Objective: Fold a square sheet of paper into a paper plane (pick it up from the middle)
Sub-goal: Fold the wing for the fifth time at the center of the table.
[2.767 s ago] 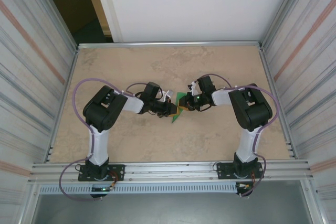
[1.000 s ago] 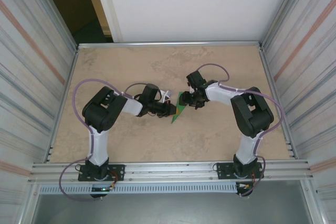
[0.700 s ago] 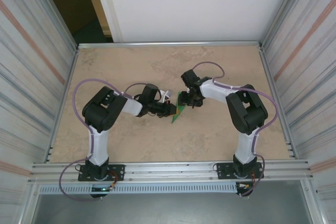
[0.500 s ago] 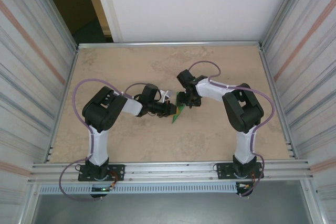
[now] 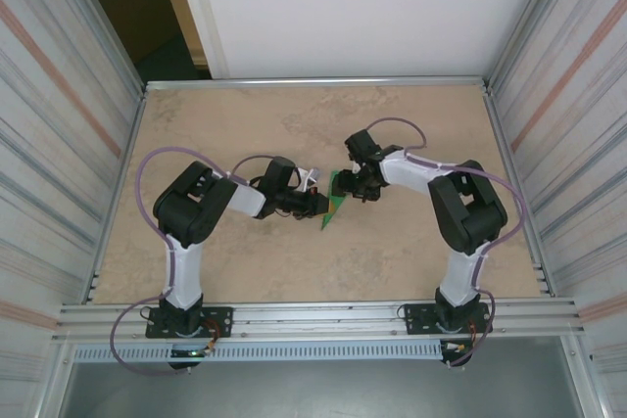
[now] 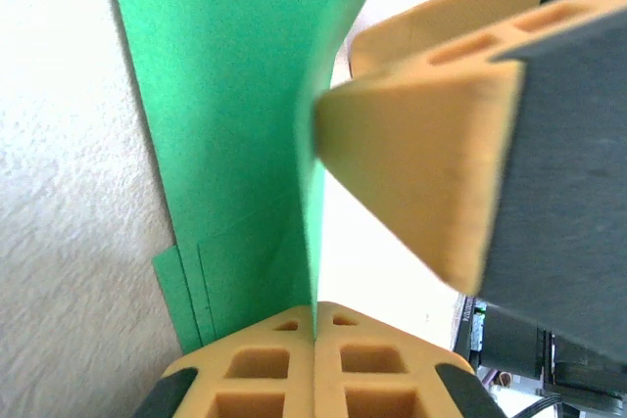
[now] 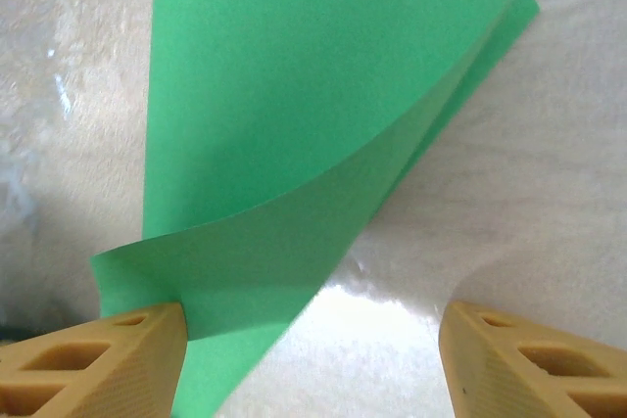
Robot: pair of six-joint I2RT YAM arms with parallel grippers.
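where the 2 arms meet over the middle of the tabletop (image 5: 245,124), the left fingers (image 5: 320,205) (image 6: 274,369) are pressed fully together on an edge of the folded green sheet of paper (image 5: 334,205) (image 6: 235,124) (image 7: 265,144), which rises from the seam between their pads. just right of it, the right fingers (image 5: 349,186) (image 7: 108,359) stand wide apart and grip nothing. 1 of them touches a curled corner of the sheet, while the other is well apart from it.
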